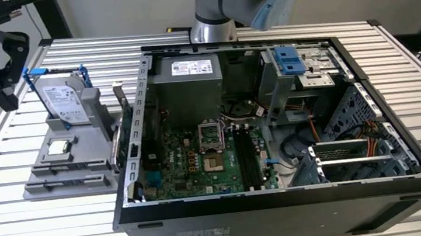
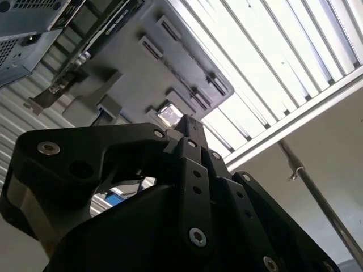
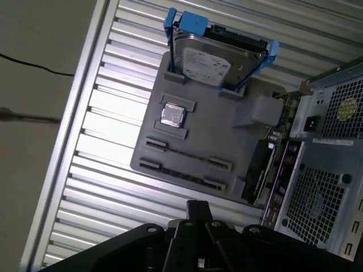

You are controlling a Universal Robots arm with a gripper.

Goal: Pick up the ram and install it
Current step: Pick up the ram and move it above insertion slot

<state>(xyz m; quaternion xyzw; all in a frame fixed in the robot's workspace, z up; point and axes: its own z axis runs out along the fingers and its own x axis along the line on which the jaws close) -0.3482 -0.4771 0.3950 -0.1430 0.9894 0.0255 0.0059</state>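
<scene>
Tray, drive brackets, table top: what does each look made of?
Tray: matte grey plastic, probably printed or moulded; dull, uniform surface. Drive brackets: smooth blue plastic, by the saturated colour. Table top: bare metal slats, likely aluminium; they glare brightly under the light.

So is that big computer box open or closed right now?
Open. The computer case lies on its side with no panel over it, so the green motherboard inside shows in the exterior view.
</scene>
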